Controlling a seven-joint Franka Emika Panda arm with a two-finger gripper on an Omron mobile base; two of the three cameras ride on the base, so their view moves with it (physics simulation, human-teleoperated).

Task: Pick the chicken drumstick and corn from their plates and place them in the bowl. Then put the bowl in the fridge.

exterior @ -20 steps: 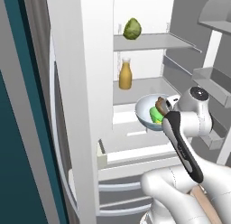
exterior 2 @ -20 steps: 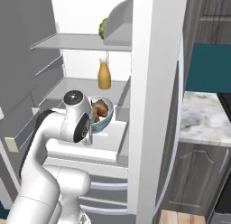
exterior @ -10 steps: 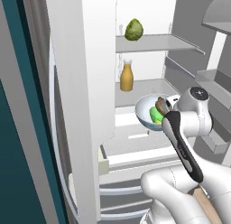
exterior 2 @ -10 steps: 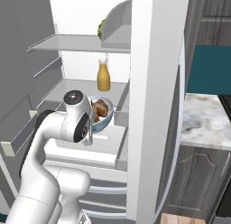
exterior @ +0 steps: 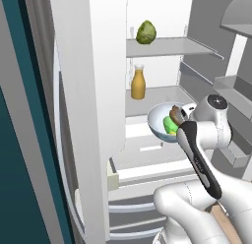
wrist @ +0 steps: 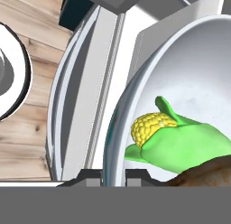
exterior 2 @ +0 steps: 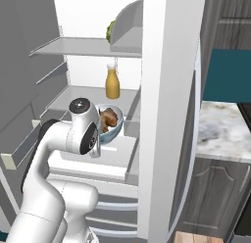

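Observation:
In front of the open fridge (exterior: 162, 46) (exterior 2: 83, 48), at the height of its middle shelf, hangs the pale blue-grey bowl (exterior: 158, 121) (exterior 2: 113, 130) (wrist: 135, 83). My gripper (wrist: 113, 175) is shut on the bowl's near rim, one fingertip on each side of the wall. Inside the bowl lies the corn (exterior: 170, 125) (wrist: 180, 137), green husk with yellow kernels showing. Beside it rests the reddish-brown chicken drumstick (exterior: 175, 113) (exterior 2: 109, 119) (wrist: 207, 175). The plates are out of view.
A yellow bottle (exterior: 138, 83) (exterior 2: 112, 82) stands on the middle shelf behind the bowl. A green lumpy ball (exterior: 146, 32) (exterior 2: 111, 30) sits on the shelf above. The fridge door (exterior: 93, 115) stands close at the left, door racks (exterior: 231, 85) at the right, white drawers (exterior: 147, 154) below.
The whole picture has shifted a little, so the camera has moved. The bowl stays in my gripper at the same place relative to the arm.

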